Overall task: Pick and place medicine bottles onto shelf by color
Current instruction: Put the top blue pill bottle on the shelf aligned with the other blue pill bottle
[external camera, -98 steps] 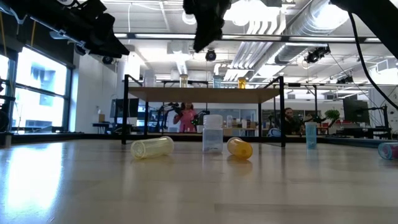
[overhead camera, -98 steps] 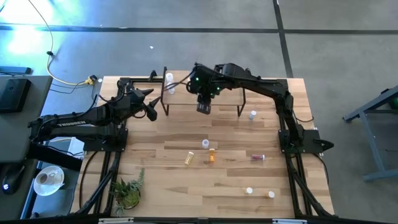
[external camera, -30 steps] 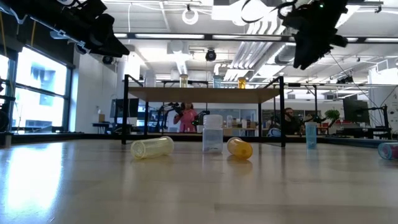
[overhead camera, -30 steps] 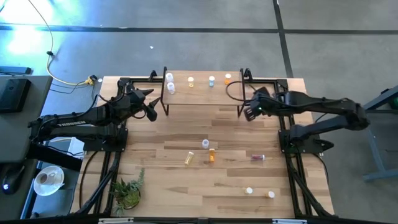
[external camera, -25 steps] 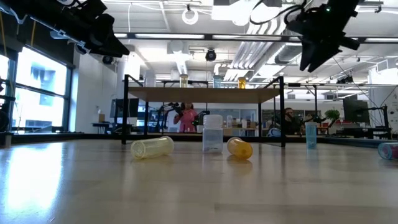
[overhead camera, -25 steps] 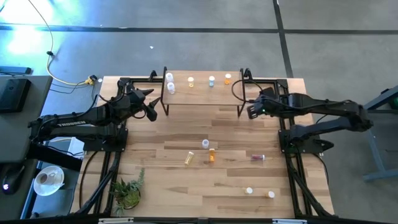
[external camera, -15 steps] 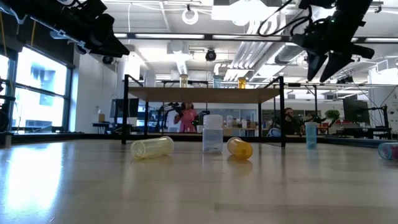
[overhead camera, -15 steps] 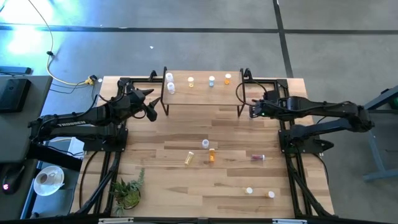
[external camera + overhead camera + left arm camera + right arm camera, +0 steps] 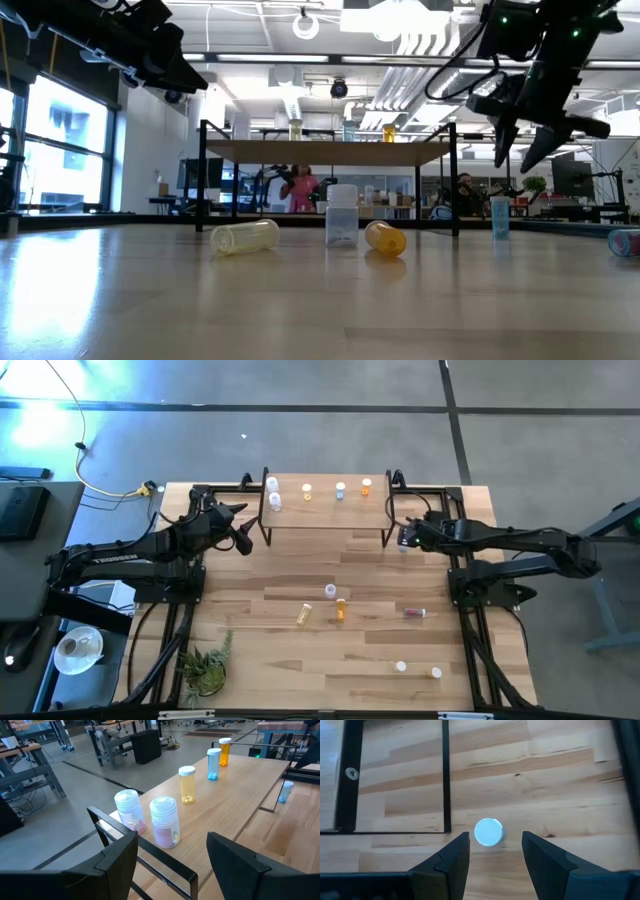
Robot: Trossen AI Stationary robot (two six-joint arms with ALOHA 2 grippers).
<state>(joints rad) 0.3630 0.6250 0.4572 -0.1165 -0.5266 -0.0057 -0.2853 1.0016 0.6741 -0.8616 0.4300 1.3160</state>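
Note:
The shelf (image 9: 325,515) stands at the table's far edge with five upright bottles on its board: two clear (image 9: 164,821), a pale yellow (image 9: 187,785), a bluish (image 9: 213,764) and an amber one (image 9: 224,751). My right gripper (image 9: 525,150) is open, points down and hovers over a bluish bottle (image 9: 499,217) that stands upright on the table beside the shelf's right legs. In the right wrist view its white cap (image 9: 488,832) shows between my fingers, below them and untouched. My left gripper (image 9: 243,536) is open and waits at the shelf's left end.
On the table's middle lie a pale yellow bottle (image 9: 245,237) and an amber bottle (image 9: 385,237), with a clear one (image 9: 342,215) upright between them. A pinkish bottle (image 9: 414,613) lies to the right. Two more (image 9: 401,666) (image 9: 436,673) stand near the front edge. A small plant (image 9: 205,668) sits front left.
My right gripper has come down beside the shelf's right end toward the bluish bottle on the table and has tipped its fingers downward. Nothing on the table or the shelf has moved.

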